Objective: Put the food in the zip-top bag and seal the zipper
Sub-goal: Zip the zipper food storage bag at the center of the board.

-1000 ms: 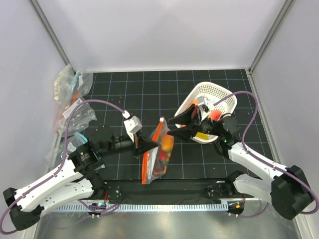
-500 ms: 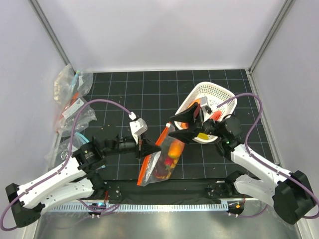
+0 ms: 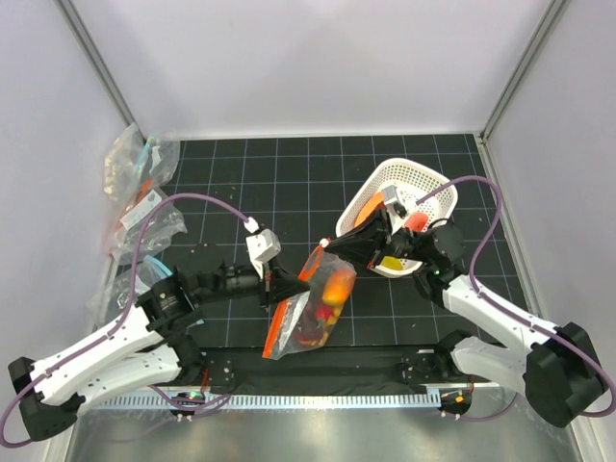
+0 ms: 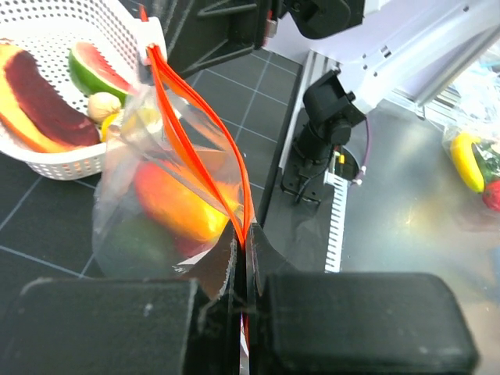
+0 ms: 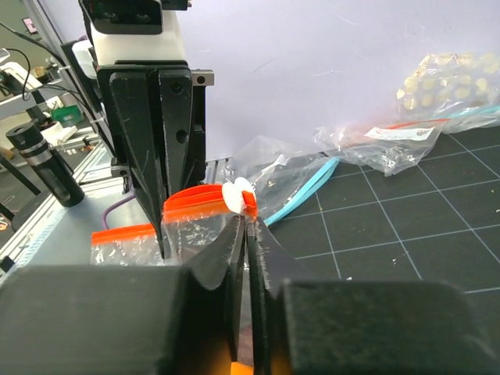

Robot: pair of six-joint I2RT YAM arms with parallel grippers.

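**Q:** Where does the zip-top bag [image 3: 306,313] lie?

**A:** It hangs stretched between the two arms over the gridded mat [image 3: 250,183], just left of the white lattice basket [image 3: 423,178]. Whether its lower end touches the mat cannot be told.

**Q:** How does the left gripper [image 4: 246,242] stand?

**A:** Its jaws are pressed together on the zipper [image 4: 211,133], pinching the red-orange strip partway along its length. From that pinch the two strips bow apart, so the mouth of the bag gapes in a lens shape.

**Q:** And the right gripper [image 5: 246,223]?

**A:** It is likewise clamped on the zipper, at one end. The fingers meet on the strip directly below the white slider [image 5: 234,194].

**Q:** Where is the food?

**A:** Part of it is inside the bag: a large orange-yellow piece [image 4: 180,207] lies against the clear wall, with darker red pieces [image 3: 308,332] beneath it. The rest is in the basket, including a watermelon slice [image 4: 90,69] and a yellow piece with a dark red face [image 4: 31,86].

**Q:** What else is visible?

**A:** Spare clear bags [image 3: 135,164] lie heaped at the mat's left edge.
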